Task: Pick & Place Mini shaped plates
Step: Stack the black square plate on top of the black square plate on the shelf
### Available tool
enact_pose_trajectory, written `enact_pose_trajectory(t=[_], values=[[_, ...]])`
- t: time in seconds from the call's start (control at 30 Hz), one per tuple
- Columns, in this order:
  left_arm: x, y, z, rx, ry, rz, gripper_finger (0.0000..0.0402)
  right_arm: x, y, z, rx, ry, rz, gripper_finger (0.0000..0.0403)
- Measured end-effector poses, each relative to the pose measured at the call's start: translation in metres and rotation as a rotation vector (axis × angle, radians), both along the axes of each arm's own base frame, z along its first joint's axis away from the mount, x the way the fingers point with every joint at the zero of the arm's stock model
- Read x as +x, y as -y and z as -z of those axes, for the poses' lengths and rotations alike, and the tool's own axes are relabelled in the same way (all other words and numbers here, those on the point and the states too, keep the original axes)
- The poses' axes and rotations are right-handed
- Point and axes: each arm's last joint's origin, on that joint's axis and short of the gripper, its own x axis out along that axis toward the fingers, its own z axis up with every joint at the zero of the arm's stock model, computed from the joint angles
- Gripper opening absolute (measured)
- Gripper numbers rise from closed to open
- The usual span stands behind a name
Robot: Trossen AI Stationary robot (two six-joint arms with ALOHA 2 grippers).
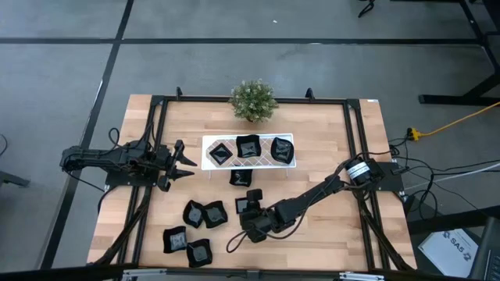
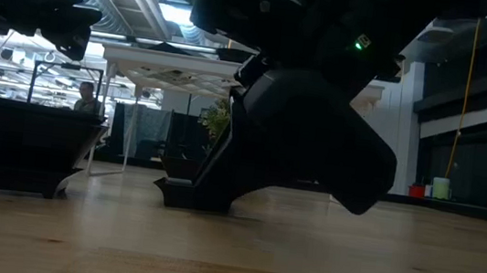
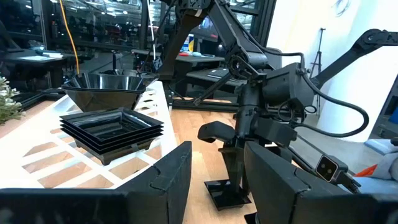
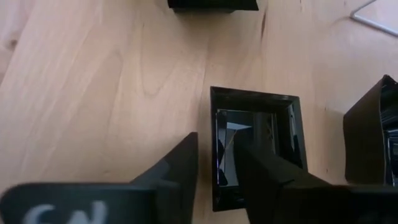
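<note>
Plates on a tray and loose on the worktop (image 1: 328, 226)

The tray (image 1: 209, 160) lies mid-worktop with a stack of plates (image 1: 248, 146) and two deeper dishes in it; the plant (image 1: 252, 100) stands behind it. One plate (image 1: 241, 178) lies just before the tray. Four more (image 1: 205, 215) cluster near the front left. The right gripper (image 1: 248, 211) is over another plate (image 4: 255, 134); the left gripper (image 1: 187, 162) is left of the tray.

Grey floor (image 1: 62, 70); ceiling lights (image 2: 171, 9)

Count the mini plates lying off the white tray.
6 plates: one beside the tray, one at the right tool, two side by side left of it, two nearer the table's front-left corner. The arm may hide more.
</note>
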Motion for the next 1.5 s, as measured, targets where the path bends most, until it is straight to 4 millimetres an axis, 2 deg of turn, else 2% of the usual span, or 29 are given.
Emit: enact_pose_trajectory(t=[0.37,0.67,1.27,1.5], values=[[0.0,0.0,0.0,0.0,0.0,0.0,0.0143,0.0,0.0,0.0,-0.004,0.0,0.005,0.0008],[0.0,0.0,0.0,0.0,0.0,0.0,0.0143,0.0,0.0,-0.002,-0.004,-0.001,0.003,0.0004],[0.0,0.0,0.0,0.0,0.0,0.0,0.0143,0.007,-0.005,-0.034,-0.005,-0.044,-0.02,0.0001],[0.0,0.0,0.0,0.0,0.0,0.0,0.0143,0.002,-0.006,-0.075,0.005,0.063,-0.073,0.0001]])
